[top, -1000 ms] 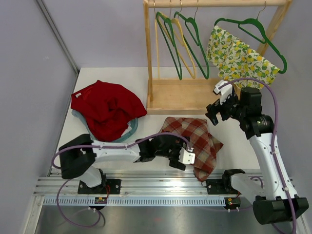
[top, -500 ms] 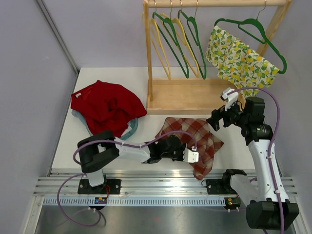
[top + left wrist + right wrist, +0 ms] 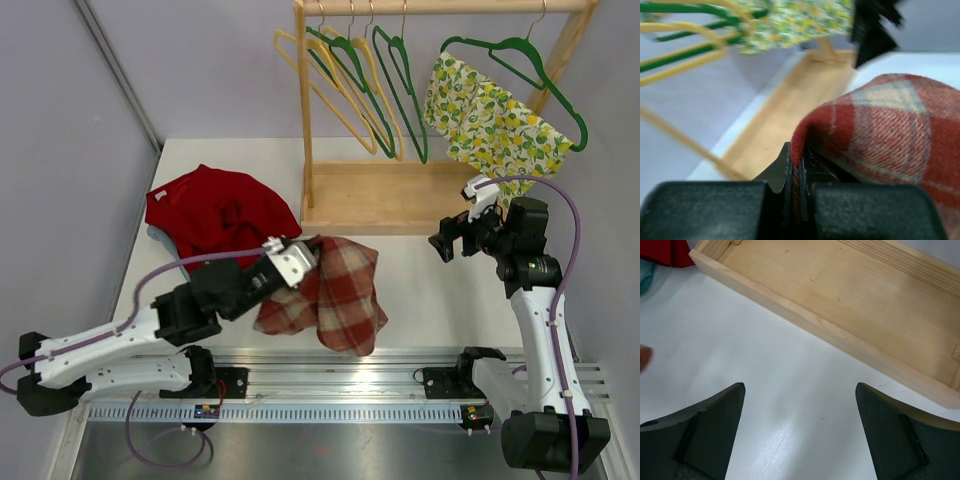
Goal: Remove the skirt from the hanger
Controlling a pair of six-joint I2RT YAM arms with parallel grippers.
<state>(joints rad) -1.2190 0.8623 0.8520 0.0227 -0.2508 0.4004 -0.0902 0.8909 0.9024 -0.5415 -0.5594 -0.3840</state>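
Observation:
The red plaid skirt (image 3: 335, 290) is off the hangers and droops from my left gripper (image 3: 298, 256) at the table's front middle. In the left wrist view the gripper (image 3: 797, 165) is shut on a fold of the skirt (image 3: 890, 125), with cloth pinched between the jaws. Several empty green and yellow hangers (image 3: 350, 70) hang tilted on the wooden rack. My right gripper (image 3: 452, 240) is open, well above the bare table by the rack's base (image 3: 865, 305), and nothing lies between its fingers (image 3: 715, 415).
A lemon-print garment (image 3: 490, 115) hangs on a green hanger (image 3: 530, 60) at the rack's right end, just above my right arm. A red garment (image 3: 215, 215) lies heaped at the left. The rack's wooden base (image 3: 380, 195) fills the middle back.
My left gripper shut on the plaid skirt, lifted it and dragged it left. The empty hangers swung left. The right arm drew back slightly and stayed open.

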